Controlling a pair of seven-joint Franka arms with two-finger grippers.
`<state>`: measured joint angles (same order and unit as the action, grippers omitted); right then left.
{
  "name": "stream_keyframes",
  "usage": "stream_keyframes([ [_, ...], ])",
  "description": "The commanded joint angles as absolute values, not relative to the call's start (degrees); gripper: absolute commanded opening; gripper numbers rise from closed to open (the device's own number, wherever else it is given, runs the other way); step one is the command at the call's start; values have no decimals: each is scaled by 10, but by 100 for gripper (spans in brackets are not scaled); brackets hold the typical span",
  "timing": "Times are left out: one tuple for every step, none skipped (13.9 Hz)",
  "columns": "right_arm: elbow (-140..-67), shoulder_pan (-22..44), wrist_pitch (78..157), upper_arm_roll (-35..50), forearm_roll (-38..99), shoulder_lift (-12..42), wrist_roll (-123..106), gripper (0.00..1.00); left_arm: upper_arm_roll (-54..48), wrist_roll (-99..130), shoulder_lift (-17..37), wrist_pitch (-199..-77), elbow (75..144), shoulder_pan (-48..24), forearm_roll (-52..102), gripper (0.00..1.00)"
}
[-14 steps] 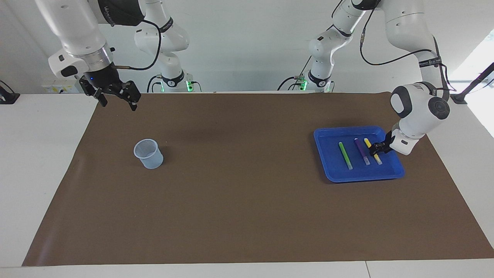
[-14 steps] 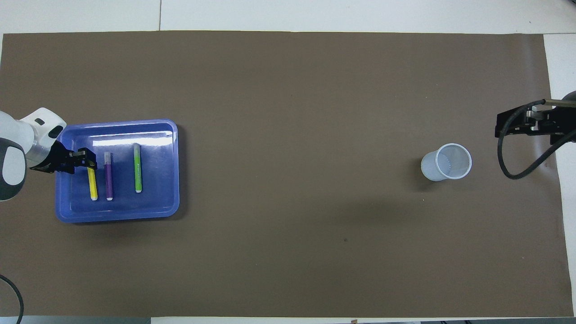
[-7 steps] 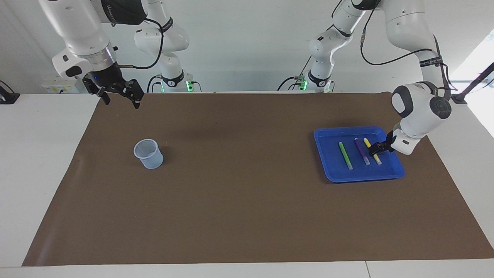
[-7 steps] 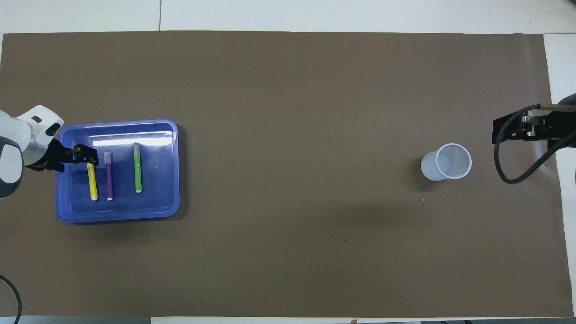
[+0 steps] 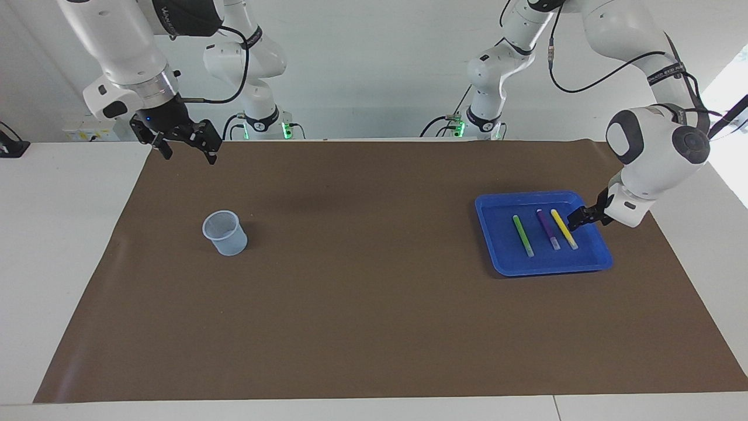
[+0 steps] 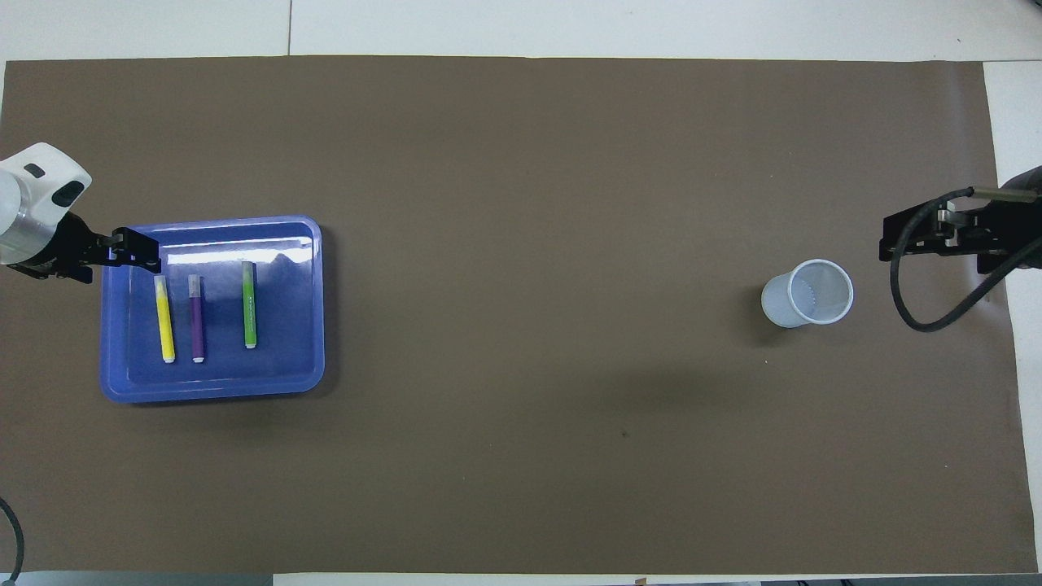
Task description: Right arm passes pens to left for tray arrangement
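In the facing view's right half, the tray (image 5: pixel 497 263) holds all three pens side by side, pale tips toward the frame's bottom: green pen (image 5: pixel 522 235), purple pen (image 5: pixel 548 229), yellow pen (image 5: pixel 564 228). The neat row suggests the arrangement is done. The left gripper (image 5: pixel 575 222) hangs over the tray's rim just beside the yellow pen, holding nothing; it is wide open. The cup (image 5: pixel 224 233), left of centre, looks empty. At upper left the right gripper (image 5: pixel 187 155) waits, spread wide and empty.
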<state>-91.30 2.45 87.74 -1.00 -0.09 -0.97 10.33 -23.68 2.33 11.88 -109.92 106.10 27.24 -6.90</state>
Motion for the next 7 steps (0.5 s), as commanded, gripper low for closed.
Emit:
stream_keyframes([
  [-915, 18, 877, -10, 14, -12, 58, 100, -233, 28, 85, -1068, 1063, 251, -60, 100],
  [-915, 18, 882, -10, 14, -11, 58, 100, -232, 28, 73, -1061, 1064, 244, -53, 100],
  [-916, 18, 889, -10, 14, -12, 59, 100, -234, 32, 63, -1050, 1066, 241, -52, 100],
  [-916, 18, 896, -10, 14, -11, 58, 100, -236, 38, 57, -1043, 1066, 240, -51, 100],
  [-917, 18, 897, -10, 14, -11, 59, 100, -243, 39, 53, -1040, 1065, 240, -51, 100],
  [-917, 18, 897, -10, 13, -11, 59, 100, -245, 40, 48, -1036, 1065, 239, -47, 100],
  [-917, 18, 897, -10, 13, -12, 60, 100, -243, 40, 43, -1032, 1066, 228, -39, 100],
])
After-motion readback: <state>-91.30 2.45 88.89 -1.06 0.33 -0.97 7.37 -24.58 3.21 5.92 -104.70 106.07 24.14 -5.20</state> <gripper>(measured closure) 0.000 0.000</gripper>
